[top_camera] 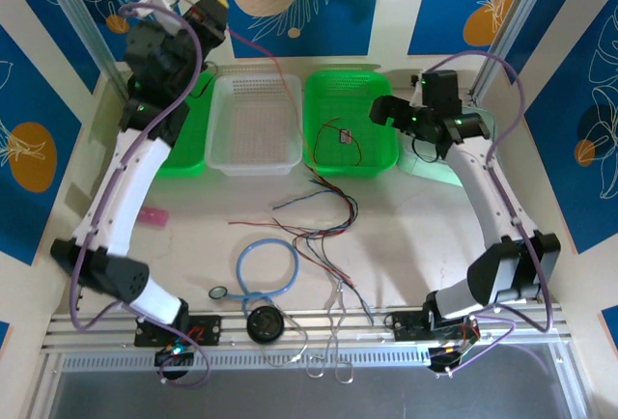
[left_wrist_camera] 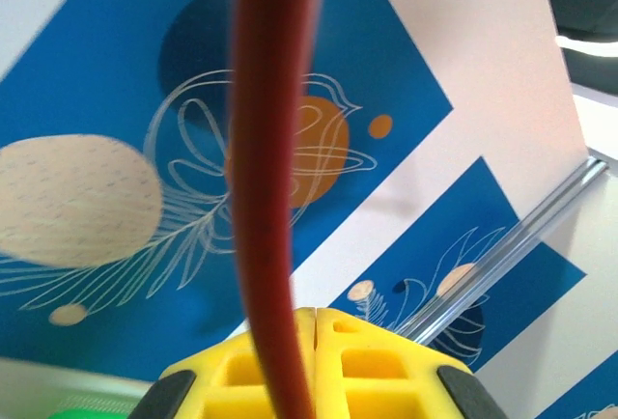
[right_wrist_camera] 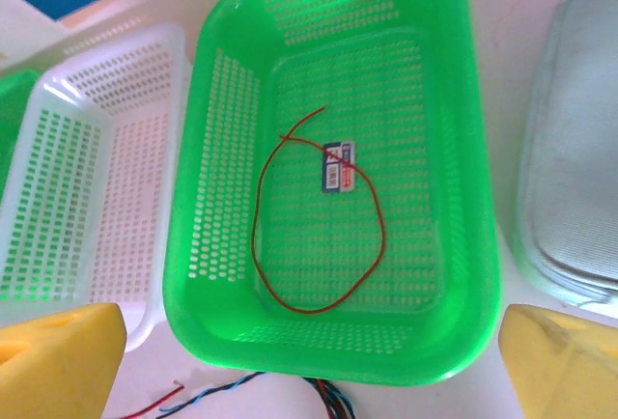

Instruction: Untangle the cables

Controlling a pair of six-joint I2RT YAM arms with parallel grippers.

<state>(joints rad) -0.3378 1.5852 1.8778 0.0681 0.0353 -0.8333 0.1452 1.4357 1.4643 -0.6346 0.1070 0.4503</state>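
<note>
Blue-patterned walls [top_camera: 338, 4] behind, pale table [top_camera: 193, 245] below. Clenched on a red cable [left_wrist_camera: 266, 197] at the left gripper [left_wrist_camera: 317, 342], high at the back; runs down across the white basket [top_camera: 253, 120] to the tangled cables [top_camera: 323, 221] on the table. Spread wide at the right gripper [right_wrist_camera: 309, 366], grasping nothing, above the green basket [right_wrist_camera: 208, 245] holding a second red cable [right_wrist_camera: 257, 226].

I count three baskets: a right green basket [top_camera: 328, 100], a left green basket [top_camera: 188, 149], one white basket [top_camera: 253, 120]. Separate red cables, two: one looped red cable [right_wrist_camera: 257, 231] in the right green basket, one long red cable [left_wrist_camera: 266, 197] in my left pincer [left_wrist_camera: 317, 321]. Loose cables [top_camera: 328, 231] tangled on the worktop [top_camera: 193, 245]: number not determinable. One light-blue tube loop [top_camera: 239, 266], one black disc [top_camera: 263, 324], one pink piece [top_camera: 153, 215], one paper label [right_wrist_camera: 338, 166].
</note>
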